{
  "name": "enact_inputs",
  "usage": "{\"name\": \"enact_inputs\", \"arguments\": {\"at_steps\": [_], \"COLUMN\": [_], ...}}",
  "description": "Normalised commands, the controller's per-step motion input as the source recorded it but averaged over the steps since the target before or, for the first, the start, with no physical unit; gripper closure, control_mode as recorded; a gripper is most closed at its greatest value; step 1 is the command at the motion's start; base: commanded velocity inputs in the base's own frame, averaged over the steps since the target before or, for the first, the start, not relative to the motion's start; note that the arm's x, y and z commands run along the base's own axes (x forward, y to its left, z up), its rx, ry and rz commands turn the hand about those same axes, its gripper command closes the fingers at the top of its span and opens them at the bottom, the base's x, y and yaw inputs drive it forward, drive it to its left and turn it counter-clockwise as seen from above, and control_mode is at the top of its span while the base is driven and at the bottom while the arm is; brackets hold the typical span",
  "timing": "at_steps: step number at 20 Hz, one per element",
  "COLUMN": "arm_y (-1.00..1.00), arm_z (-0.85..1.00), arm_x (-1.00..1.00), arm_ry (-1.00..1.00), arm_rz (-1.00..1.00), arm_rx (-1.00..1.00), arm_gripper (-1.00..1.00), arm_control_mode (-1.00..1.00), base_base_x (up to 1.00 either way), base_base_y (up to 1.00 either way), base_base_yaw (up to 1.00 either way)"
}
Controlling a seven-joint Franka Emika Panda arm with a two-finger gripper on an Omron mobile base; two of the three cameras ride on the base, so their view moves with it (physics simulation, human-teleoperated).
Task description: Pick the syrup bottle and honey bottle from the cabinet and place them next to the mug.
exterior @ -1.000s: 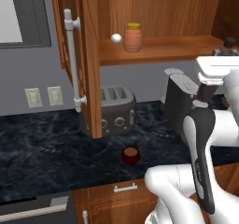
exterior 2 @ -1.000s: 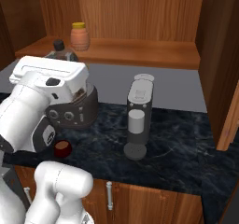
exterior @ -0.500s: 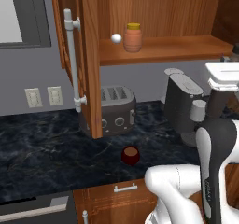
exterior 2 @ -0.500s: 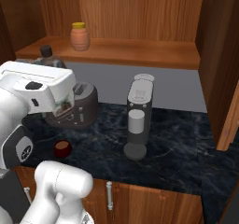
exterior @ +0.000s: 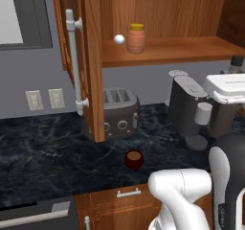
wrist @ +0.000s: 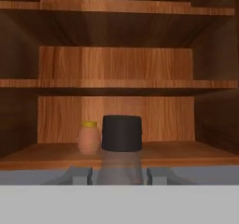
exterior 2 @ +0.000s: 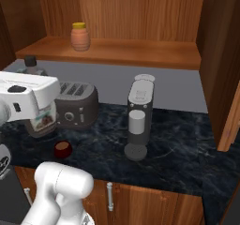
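The gripper [wrist: 119, 174] is closed on the neck of the syrup bottle [exterior 2: 41, 118], carrying it in the air well out in front of the cabinet, nearer the robot than the mug [exterior 2: 62, 149] and to the mug's right; the step should go best if it stays upright and comes down on bare counter [exterior 2: 183, 156] beside the mug without knocking it. The honey bottle [exterior 2: 80, 36] stands on the cabinet [exterior: 91, 61] shelf. The right base view shows the bottle's label and body, while the hand view gives its dark cap [wrist: 122, 132] against the shelves.
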Motion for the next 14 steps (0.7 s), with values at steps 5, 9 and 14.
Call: {"name": "enact_inputs", "arguments": {"at_steps": [5,9,14], "arm_y": [0.02,0.14,0.05], "arm_z": [-0.05,-0.92,-1.00], "arm_x": [0.00,0.26,0.41], "arm_ry": [-0.06,-0.38,-0.60], "arm_rz": [0.00,0.00,0.03], "arm_rx": [0.00,-0.18,-0.19], "arm_gripper": [1.00,1.00,1.00], "arm_control_mode": [-1.00,-1.00,-1.00], "base_base_x": [0.00,0.00,0.00], "base_base_y": [0.00,0.00,0.00], "base_base_yaw": [0.00,0.00,0.00]}}
